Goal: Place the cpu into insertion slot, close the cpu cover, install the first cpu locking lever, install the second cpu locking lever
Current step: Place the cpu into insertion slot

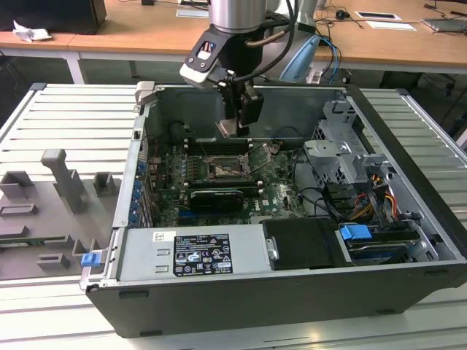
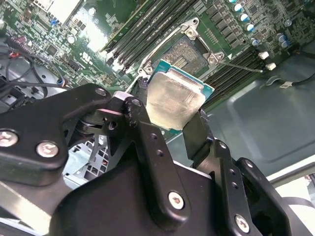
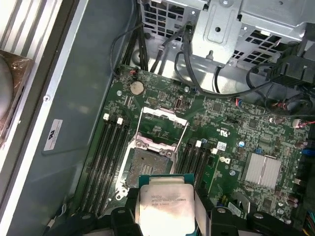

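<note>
cpu (image 3: 165, 204) in pincer (image 3: 167, 216) above insertion slot (image 3: 150, 164), cpu cover (image 3: 165, 114) open beside it, memory slots (image 3: 106, 157) flanking

In the exterior view the arm (image 1: 237, 18) is cut off by the top edge. The cpu (image 1: 228, 129) beneath it is too small to show detail, and the parts of the slot (image 1: 222, 169) are too small to tell apart. A grey fixture (image 1: 44, 211) runs off the exterior view's left.

In the second wrist view the fingers (image 2: 147, 142) hide the cpu's near edge, and the cpu overlaps the slot's near side.

In the first wrist view the bottom edge cuts off the cpu and fingers, and the cpu hides the slot's near rim.
</note>
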{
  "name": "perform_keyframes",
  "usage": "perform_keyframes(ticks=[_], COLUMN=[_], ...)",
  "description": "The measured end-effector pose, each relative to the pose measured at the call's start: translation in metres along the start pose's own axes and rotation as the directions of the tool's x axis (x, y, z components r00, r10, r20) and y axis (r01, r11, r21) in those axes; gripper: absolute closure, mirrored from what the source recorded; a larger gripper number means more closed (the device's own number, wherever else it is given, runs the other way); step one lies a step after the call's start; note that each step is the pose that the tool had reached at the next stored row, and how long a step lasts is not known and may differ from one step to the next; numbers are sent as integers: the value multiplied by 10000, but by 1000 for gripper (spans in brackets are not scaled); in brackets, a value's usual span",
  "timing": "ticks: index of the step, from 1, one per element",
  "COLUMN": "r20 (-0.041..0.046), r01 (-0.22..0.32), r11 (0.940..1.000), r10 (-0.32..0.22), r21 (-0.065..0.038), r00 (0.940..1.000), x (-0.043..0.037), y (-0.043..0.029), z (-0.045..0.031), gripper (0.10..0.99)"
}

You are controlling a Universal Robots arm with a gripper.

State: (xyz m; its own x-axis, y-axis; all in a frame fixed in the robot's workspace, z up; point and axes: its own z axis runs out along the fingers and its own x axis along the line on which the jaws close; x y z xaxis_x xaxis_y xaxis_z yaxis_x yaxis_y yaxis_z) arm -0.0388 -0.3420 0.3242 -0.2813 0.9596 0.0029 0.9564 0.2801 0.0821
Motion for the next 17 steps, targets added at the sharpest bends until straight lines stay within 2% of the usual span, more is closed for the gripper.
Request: perform_keyframes(ticks=[10, 17], r20=[13, 134], r01=[-79, -669], r11=[10000, 9978], r10=[79, 668], r21=[10, 26], r00=[10000, 9977], x=[0, -1], y=[-7, -8], z=[80, 99], gripper=[553, 553])
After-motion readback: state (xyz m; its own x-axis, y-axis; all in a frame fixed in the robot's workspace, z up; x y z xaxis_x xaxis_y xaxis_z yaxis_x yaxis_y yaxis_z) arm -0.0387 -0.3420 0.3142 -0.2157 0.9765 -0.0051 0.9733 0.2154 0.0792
